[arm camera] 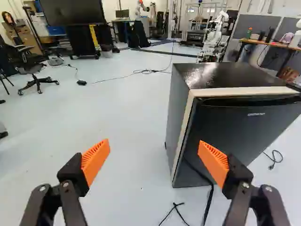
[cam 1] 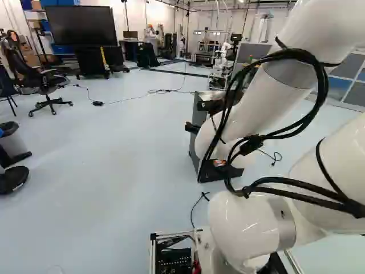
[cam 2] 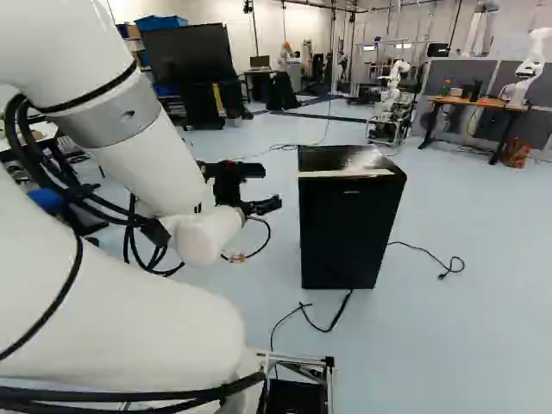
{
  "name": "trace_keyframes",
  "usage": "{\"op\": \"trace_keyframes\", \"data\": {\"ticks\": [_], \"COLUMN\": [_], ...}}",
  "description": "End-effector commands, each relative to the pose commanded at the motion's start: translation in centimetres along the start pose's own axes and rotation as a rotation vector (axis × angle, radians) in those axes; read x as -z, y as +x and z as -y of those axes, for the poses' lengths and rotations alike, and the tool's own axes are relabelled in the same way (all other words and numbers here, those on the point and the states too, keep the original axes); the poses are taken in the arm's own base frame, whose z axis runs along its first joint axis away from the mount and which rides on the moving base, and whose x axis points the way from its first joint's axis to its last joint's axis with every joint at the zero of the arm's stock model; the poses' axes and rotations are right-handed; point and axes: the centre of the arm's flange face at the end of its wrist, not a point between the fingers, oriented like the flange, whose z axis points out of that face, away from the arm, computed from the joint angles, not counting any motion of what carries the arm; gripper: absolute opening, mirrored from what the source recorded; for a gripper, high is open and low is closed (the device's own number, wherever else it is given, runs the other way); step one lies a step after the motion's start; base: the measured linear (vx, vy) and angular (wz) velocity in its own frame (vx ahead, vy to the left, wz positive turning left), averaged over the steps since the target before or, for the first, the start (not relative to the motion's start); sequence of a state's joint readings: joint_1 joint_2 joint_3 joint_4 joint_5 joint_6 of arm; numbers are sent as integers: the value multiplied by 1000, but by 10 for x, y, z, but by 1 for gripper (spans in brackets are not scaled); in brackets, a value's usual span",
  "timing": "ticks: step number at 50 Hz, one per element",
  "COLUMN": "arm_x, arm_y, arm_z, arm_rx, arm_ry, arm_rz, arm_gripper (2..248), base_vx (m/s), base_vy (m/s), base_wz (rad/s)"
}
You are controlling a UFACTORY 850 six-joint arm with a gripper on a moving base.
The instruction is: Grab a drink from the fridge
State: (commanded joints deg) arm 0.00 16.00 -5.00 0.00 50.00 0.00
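near the black fridge, fingers apart

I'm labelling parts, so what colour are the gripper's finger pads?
Orange, clearest in the wrist view.

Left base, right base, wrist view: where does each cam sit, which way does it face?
Wrist view: on the wrist, looking along the open gripper at floor and black mini-fridge; both fingers show.
Left base view: on the base, behind and left of the arm, looking ahead, slightly down; arm's links and lowest joint show, partly hiding the fridge.
Right base view: behind and right of the arm, same heading; arm at the left, gripper near the fridge.
Both base views share the fridge and the large black screen.
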Motion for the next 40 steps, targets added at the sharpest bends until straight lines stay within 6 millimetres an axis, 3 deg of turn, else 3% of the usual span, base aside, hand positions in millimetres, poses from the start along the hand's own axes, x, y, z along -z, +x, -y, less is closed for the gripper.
{"op": "trace_keyframes", "data": {"ticks": [40], "arm_x": [0], "arm_y": [0], "arm_z": [0], "arm_rx": [0], "arm_ry": [0], "arm_rz": [0], "arm_gripper": [247], "base_vx": [0], "base_vy": [0], "base_wz": [0]}}
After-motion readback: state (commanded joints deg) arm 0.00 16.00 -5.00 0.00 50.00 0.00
